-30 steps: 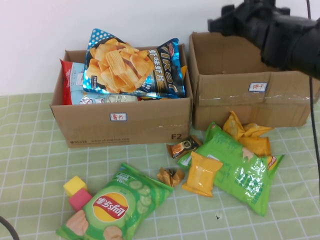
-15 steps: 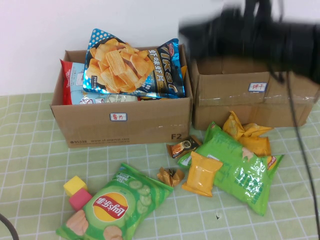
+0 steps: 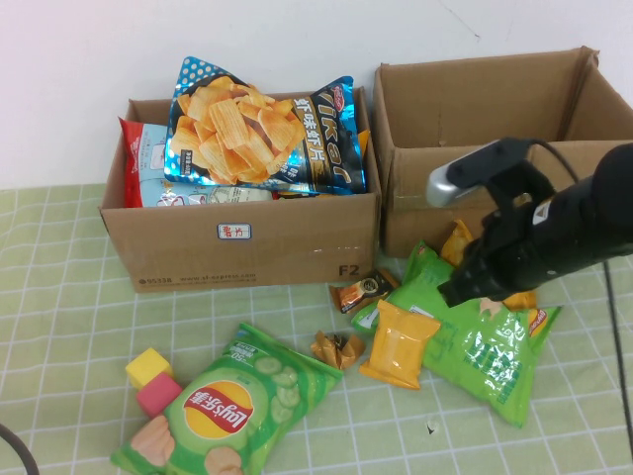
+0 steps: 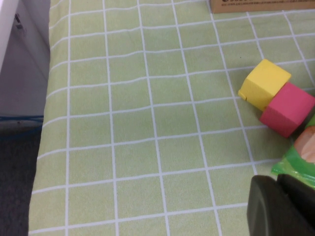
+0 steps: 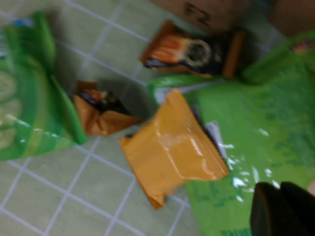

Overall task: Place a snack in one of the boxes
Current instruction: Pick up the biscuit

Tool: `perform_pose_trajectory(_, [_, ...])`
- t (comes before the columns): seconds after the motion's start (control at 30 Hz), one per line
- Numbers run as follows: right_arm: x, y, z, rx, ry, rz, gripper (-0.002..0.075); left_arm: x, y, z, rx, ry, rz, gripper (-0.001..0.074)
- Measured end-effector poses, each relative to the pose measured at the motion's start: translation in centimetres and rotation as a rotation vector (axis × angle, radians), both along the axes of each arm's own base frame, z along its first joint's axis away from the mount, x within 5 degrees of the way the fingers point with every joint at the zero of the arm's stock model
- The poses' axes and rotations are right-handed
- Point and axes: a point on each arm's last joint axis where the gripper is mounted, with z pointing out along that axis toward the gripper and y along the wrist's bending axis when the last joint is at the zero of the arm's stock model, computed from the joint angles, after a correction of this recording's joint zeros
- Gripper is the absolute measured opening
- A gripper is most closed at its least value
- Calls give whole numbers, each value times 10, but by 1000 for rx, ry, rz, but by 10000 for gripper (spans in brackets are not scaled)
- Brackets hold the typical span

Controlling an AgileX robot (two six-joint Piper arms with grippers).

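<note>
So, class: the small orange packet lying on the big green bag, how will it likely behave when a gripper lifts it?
The small orange packet looks puffed and glossy, so probably light and slippery. Its crimped ends suggest it may flex. It lies partly on the big green bag, so pushing could slide it. The right gripper hovers near it, shut; the left gripper is parked, shut.

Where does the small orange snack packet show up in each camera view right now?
High view: small orange snack packet lies lower centre-right, overlapping the big green bag.
Left wrist view: not in it.
Right wrist view: packet at centre, shut right end effector nearby.
Shared landmark: the big green bag.
</note>
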Motion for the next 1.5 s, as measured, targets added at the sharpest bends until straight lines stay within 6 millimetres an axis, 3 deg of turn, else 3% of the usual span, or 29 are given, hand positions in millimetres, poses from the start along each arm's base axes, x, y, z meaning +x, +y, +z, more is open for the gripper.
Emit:
perform_pose_trajectory(0.1, [0, -3, -1, -4, 26, -66, 57, 0, 0, -1, -10, 0, 1, -1])
perform_pose_trajectory(0.23, [1, 3, -6, 66, 69, -129, 213, 1, -1, -1, -25, -10, 4, -1])
perform_pose_trajectory(0.37, [2, 18, -23, 107, 123, -149, 389, 1, -1, -1, -25, -11, 5, -1])
perform_pose_trajectory(0.4, [2, 26, -35, 98, 143, -132, 440, 1, -1, -1, -25, -9, 4, -1])
perform_pose_trajectory(0.43, [2, 30, -41, 90, 144, -119, 453, 0, -1, -1, -26, -7, 4, -1])
perform_pose_trajectory(0.87, [15, 41, -95, 12, 120, -54, 476, -1, -2, -2, -42, 10, -1, -1])
perform_pose_trajectory(1.5, [12, 47, -114, 55, 254, -103, 479, -1, -3, -2, -40, 13, -6, -1])
